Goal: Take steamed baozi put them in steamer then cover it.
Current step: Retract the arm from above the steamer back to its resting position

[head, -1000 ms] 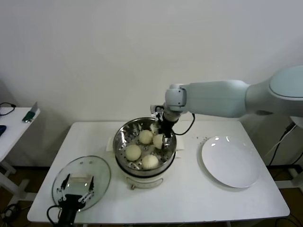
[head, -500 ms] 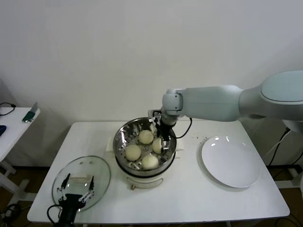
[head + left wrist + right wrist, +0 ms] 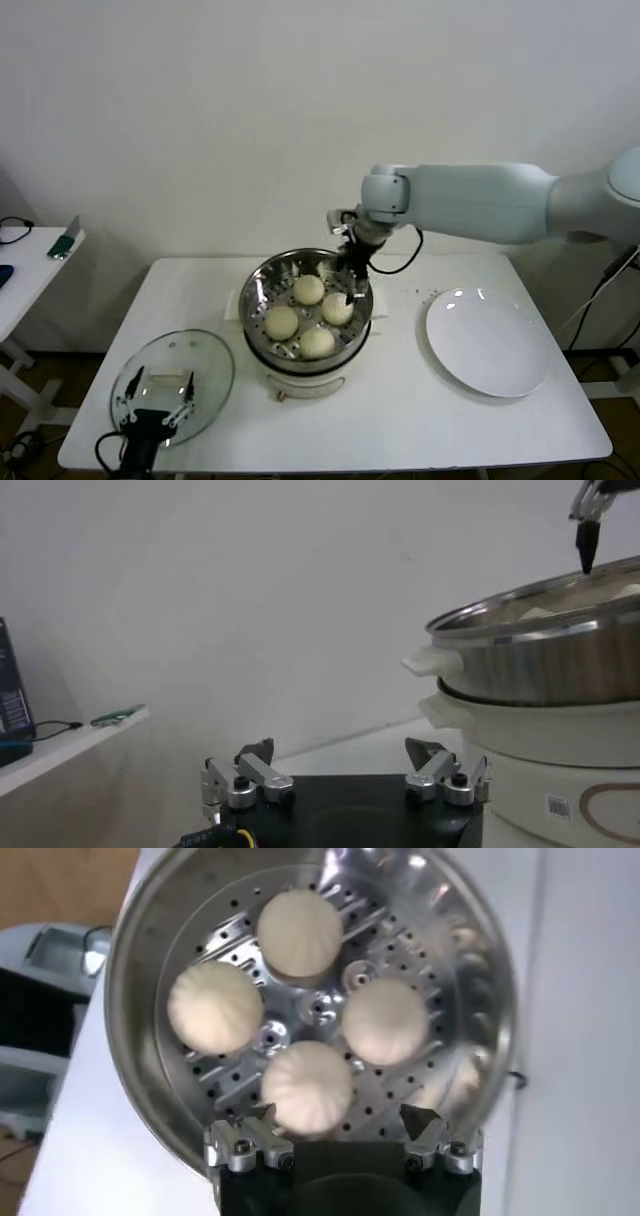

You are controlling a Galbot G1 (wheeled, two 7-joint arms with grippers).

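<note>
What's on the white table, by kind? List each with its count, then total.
Steamed baozi: 4, all in the steamer
Steamer: 1
Glass lid: 1
White plate: 1
Total: 7

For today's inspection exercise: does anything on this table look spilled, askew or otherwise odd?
Nothing stands out. Four steamed baozi sit apart in the steamer; the glass lid lies flat on the table, and the white plate is bare.
</note>
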